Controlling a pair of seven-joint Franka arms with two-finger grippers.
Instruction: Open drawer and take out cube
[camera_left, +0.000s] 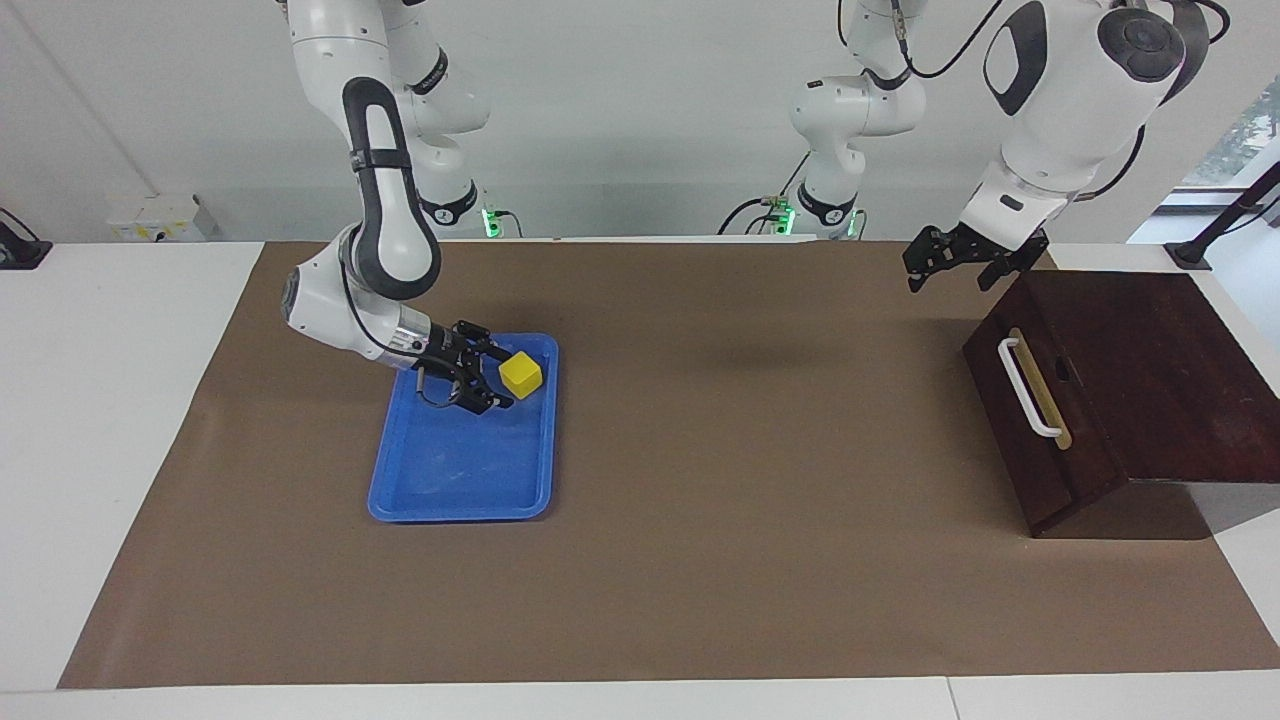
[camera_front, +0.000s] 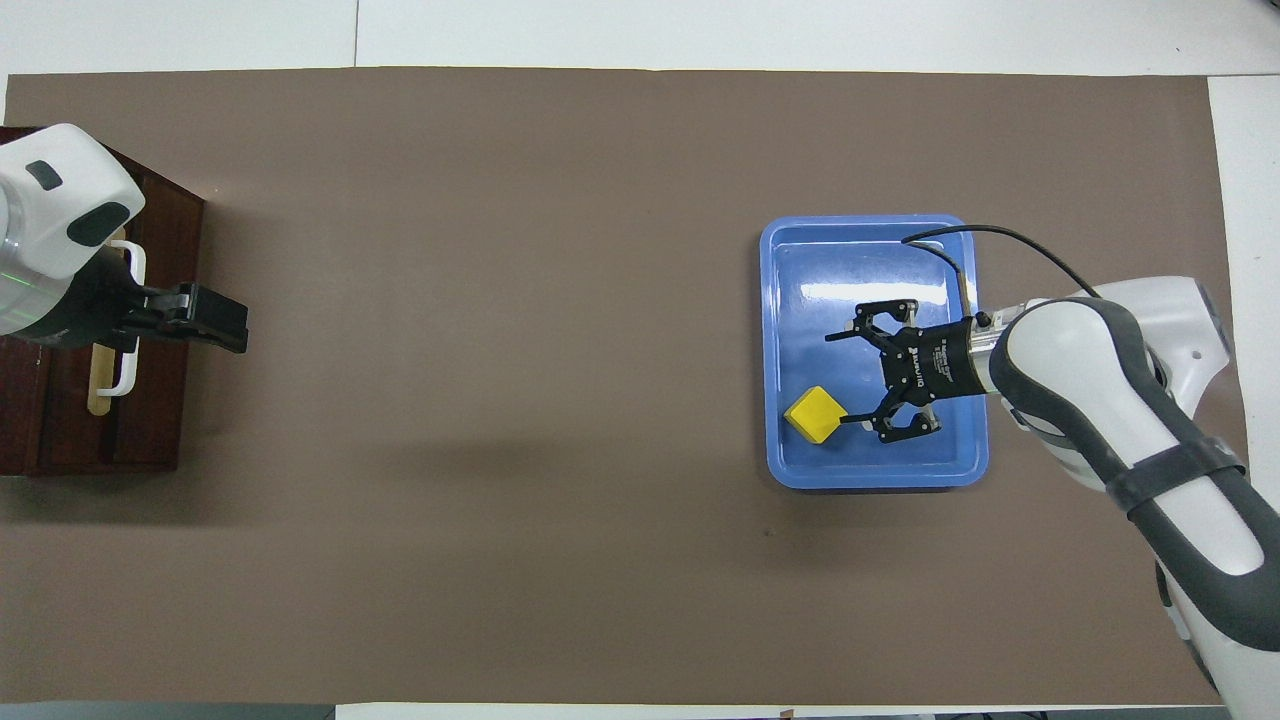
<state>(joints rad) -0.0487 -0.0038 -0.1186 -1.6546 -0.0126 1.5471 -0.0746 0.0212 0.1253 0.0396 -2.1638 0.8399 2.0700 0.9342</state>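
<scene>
While its fingers stand wide apart and hold nothing, the right claw hangs low over the blue tray, just beside the cube, which lies in the tray's corner nearest the robots. The left claw, also spread and empty, hovers above the brown mat beside the shut drawer at the table's left-arm end.

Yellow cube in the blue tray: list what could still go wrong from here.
1. The cube lies in the blue tray, close to the open right gripper; a careless retreat might clip it.
2. It lies close to the tray's rim, so a knock could tip it out.
3. The open left gripper hangs near the closed drawer; dropping low might strike the box.
</scene>
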